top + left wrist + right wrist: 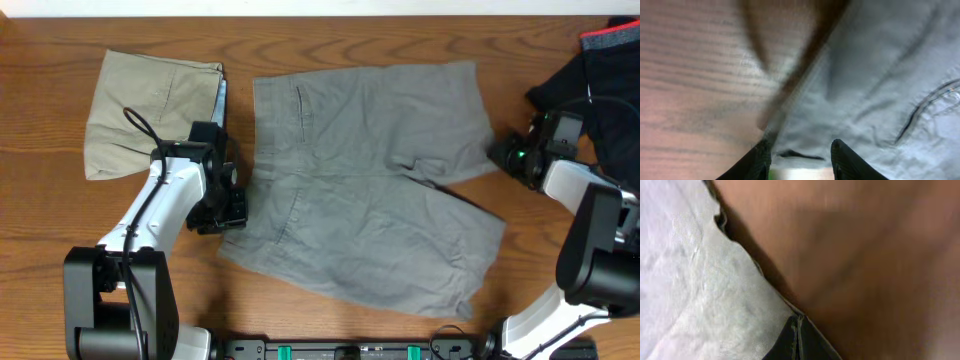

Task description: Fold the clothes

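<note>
Left end effector (802,157): fingers (757,162) are standing spread apart, straddling the left edge of the shorts; that edge is lying in the gap between them, not being pinched.
Right end effector (798,337): fingers are pressing together with only a thin seam between them, touching the hem at the right side of the shorts; whether any cloth is being nipped cannot be told.
Rumpled grey cotton shorts (370,180): lying spread flat in the middle of the brown wooden table (50,200), between the two arms.
Folded khaki garment (150,110): sitting at the far left, apart from the shorts.
Black garment with a red band (610,90): lying bunched at the far right corner.
</note>
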You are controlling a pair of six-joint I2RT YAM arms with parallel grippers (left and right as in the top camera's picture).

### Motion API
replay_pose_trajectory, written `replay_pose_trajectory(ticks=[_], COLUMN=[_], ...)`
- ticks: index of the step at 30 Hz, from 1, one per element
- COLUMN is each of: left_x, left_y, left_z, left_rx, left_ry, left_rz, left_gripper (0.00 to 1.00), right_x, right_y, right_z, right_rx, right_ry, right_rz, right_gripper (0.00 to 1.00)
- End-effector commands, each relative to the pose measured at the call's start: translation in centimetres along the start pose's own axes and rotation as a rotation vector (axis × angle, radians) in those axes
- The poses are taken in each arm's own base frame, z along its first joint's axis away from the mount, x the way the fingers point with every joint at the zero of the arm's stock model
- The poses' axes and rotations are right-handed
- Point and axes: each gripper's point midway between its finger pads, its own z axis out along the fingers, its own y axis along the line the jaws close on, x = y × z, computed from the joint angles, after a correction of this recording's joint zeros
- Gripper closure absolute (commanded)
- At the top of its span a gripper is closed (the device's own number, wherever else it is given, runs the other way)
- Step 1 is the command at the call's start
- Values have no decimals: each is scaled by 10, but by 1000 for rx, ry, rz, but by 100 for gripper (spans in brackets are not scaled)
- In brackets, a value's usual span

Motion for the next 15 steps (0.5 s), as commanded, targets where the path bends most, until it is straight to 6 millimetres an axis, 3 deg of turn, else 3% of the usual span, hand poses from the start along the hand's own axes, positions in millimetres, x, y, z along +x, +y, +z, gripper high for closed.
replay_pose_trajectory(ticks=[1,6,8,11,15], left_x=[-12,-27,-33,-37,-30], left_y=[-13,-36,-40,-41,-47], left_z=[-9,-18,-21,-22,-23], left_rx=[71,192,209,215,253], left_ry=[-44,-102,-126,-139,-118], left_rz=[9,62,68,74,135], left_gripper=[58,57,54,54,53], right_x=[15,-29,-43,-60,-71], right_y=[-47,2,33,64,91], right_z=[24,20,5,-28,-83], right_rx=[179,-55,-196,-317,-368], right_ry=[-24,-165,-190,-227,-267], right_rz=[63,-1,-63,-122,-187], right_gripper=[99,97,85,76,70])
